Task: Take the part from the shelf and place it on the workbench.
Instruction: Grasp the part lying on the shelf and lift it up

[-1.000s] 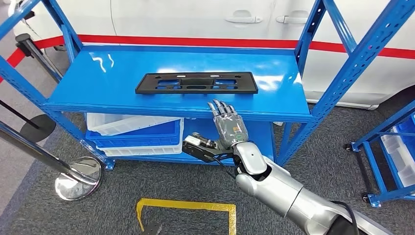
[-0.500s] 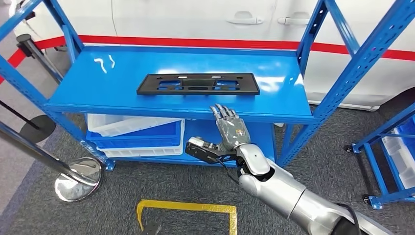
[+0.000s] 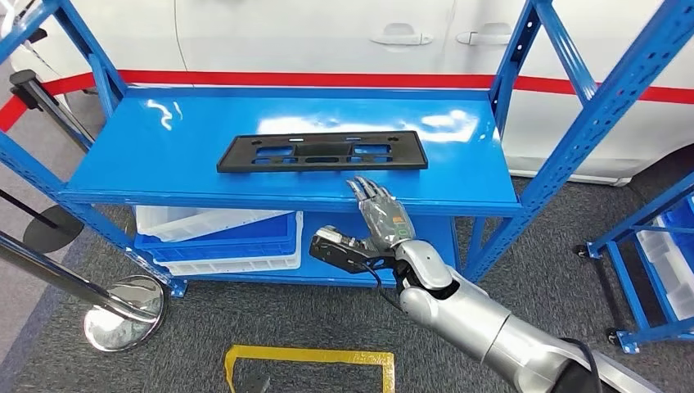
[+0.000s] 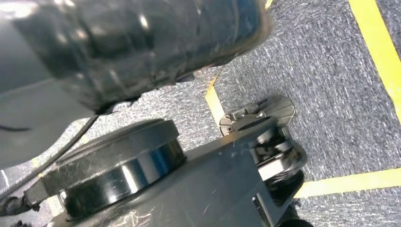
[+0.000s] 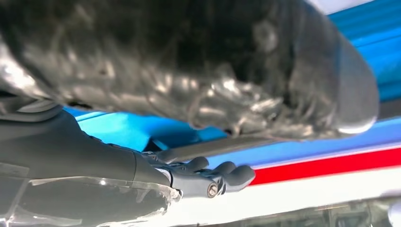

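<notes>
Part (image 3: 322, 152) flat mid-shelf (image 3: 123, 176), right hand (image 3: 378, 214) empty, fingers extended, at front edge

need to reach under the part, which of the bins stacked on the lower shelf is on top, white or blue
The translucent white plastic bin is on top, sitting tilted in the blue plastic bin; another white bin lies beneath. All sit below and left of the right hand.
</notes>
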Controlling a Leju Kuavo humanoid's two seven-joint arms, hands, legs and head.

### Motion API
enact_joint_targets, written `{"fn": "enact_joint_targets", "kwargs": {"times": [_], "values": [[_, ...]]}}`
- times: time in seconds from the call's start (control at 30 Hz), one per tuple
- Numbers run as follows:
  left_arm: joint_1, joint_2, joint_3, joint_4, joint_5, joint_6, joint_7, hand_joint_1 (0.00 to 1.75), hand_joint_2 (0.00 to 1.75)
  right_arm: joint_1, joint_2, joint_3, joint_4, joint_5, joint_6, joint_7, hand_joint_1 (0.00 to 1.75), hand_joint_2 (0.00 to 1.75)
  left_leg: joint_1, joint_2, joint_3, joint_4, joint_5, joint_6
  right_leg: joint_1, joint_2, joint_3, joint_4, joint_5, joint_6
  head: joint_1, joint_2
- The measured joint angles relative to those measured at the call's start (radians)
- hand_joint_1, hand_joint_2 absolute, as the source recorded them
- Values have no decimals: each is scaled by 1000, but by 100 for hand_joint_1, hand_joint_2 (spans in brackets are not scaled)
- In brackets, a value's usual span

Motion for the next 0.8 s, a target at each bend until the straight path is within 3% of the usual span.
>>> {"fn": "enact_joint_targets", "kwargs": {"times": [0.07,0.13,0.23,0.27,0.3,0.33,0.4,0.43,0.47,0.53,0.6,0.67,0.73,0.77,0.8], "values": [[2,0,0,0,0,1,0,0,0,3,-2,-3,-1,-5,-2,-4,0,0,2,-2,25,-23,-6,10,0,-2,9,5,2,10,1,0],[3,0,0,0,-1,1,0,0,0,0,-5,-7,-2,-7,-5,-6,0,0,4,-3,61,-40,-15,19,0,-5,-17,69,-13,14,3,0],[2,0,0,0,-2,-2,0,0,0,5,-6,-10,-3,-12,-21,-14,0,0,3,-3,100,-46,-41,27,0,-6,-139,239,-65,18,3,0],[3,0,0,0,-2,-2,0,0,0,11,-8,-10,-2,-17,-30,-19,0,0,3,-4,114,-46,-52,28,-1,-6,-171,263,-75,20,3,0],[5,-1,0,0,-3,-2,1,0,0,16,-9,-11,-2,-21,-40,-25,0,0,4,-5,130,-45,-64,27,-2,-7,-189,253,-68,22,4,0],[8,-1,0,0,-3,-2,1,0,0,19,-10,-11,-2,-25,-49,-31,0,0,4,-6,150,-45,-77,24,-3,-7,-191,211,-39,23,4,0],[9,-2,0,0,-3,-2,3,0,0,22,-10,-13,-2,-32,-62,-39,0,0,4,-6,180,-39,-109,17,-2,-7,-179,88,72,19,3,0],[8,-2,0,0,-3,-2,4,0,0,24,-11,-13,-1,-35,-66,-41,0,0,4,-7,186,-35,-123,11,1,-8,-174,45,113,13,2,0],[6,-3,0,0,-3,-2,5,0,0,26,-11,-14,-1,-39,-69,-43,0,0,4,-7,189,-33,-135,6,4,-8,-172,24,138,6,-1,0],[2,-3,0,0,-2,-1,8,0,0,31,-13,-17,-2,-45,-79,-53,0,0,6,-8,194,-26,-143,-4,8,-8,-165,20,131,-10,-3,0],[3,-4,0,0,-1,3,9,0,0,33,-14,-26,-8,-58,-99,-76,0,0,8,-5,179,18,-135,-14,6,-6,-146,9,124,-23,-4,0],[3,-4,0,0,0,12,7,0,0,35,-14,-34,-15,-94,-122,-113,0,0,13,-3,113,125,-144,-25,2,-5,-122,-1,114,-31,-8,0],[4,-4,0,0,3,22,4,0,0,47,-13,-42,-24,-145,-145,-162,0,0,19,-3,27,227,-190,-34,2,-5,-101,-5,98,-33,-11,0],[6,-4,0,0,5,27,2,0,0,56,-13,-47,-29,-166,-156,-184,0,0,22,-3,-3,244,-207,-37,2,-4,-91,-5,90,-33,-11,0],[7,-4,0,0,6,31,-2,0,0,64,-13,-53,-35,-186,-167,-205,0,0,24,-3,-19,231,-200,-39,2,-3,-79,-4,80,-32,-11,0]]}}
